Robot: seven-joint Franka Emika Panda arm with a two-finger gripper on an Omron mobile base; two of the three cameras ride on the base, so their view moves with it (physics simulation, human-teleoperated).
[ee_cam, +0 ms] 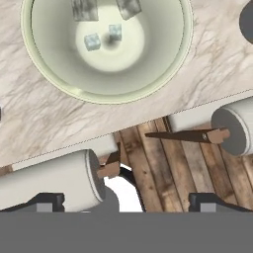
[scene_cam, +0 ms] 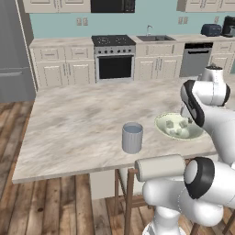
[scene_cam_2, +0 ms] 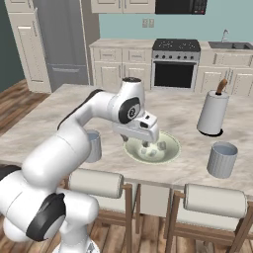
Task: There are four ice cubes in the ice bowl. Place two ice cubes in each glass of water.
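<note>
While the end effector hangs wide open and empty above the bowl near the surface's front edge, four ice cubes lie inside

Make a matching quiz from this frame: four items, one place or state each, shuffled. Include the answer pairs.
Items:
1. ice bowl
2. ice cubes
3. end effector
4. white holder

Descriptions:
A. open, above the bowl
B. upright, with a brown-handled utensil in it
C. lying inside the bowl
D. on the counter between the two glasses

Pairs: 1-D, 2-C, 3-A, 4-B
</note>
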